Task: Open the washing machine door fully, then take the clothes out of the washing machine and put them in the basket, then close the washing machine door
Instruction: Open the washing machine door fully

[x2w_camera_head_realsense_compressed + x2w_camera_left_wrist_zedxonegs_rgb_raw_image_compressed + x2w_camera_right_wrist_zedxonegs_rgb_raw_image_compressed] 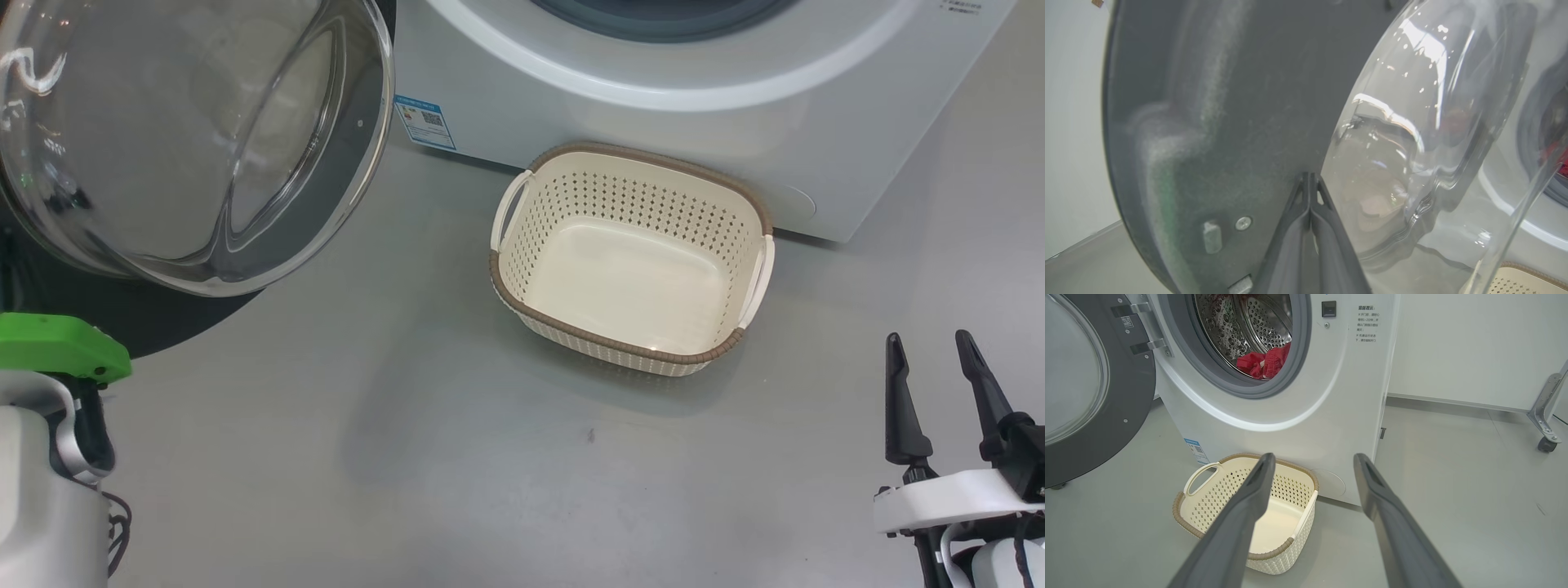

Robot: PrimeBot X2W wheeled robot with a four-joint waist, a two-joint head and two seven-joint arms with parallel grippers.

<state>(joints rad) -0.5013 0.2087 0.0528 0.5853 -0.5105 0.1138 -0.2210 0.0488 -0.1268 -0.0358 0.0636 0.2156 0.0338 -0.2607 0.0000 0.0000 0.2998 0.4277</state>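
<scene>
Left gripper (1309,183): fingers closed tip to tip. The tips are at the dark inner face of the washing machine door (1229,122), just beside its glass bowl. Whether they touch it cannot be told.
Right gripper (1314,457): fingers apart, held above the floor (1453,477).
Washing machine door: swung open, clear of the drum mouth, off to the left of the right fingers.
Clothes (1263,363): red heap low in the drum, well beyond the right fingertips.
Basket (1216,494): upright on the floor, bare cream bottom showing. It sits just ahead of and below the right fingers, close against the washing machine (1298,412) front.
</scene>
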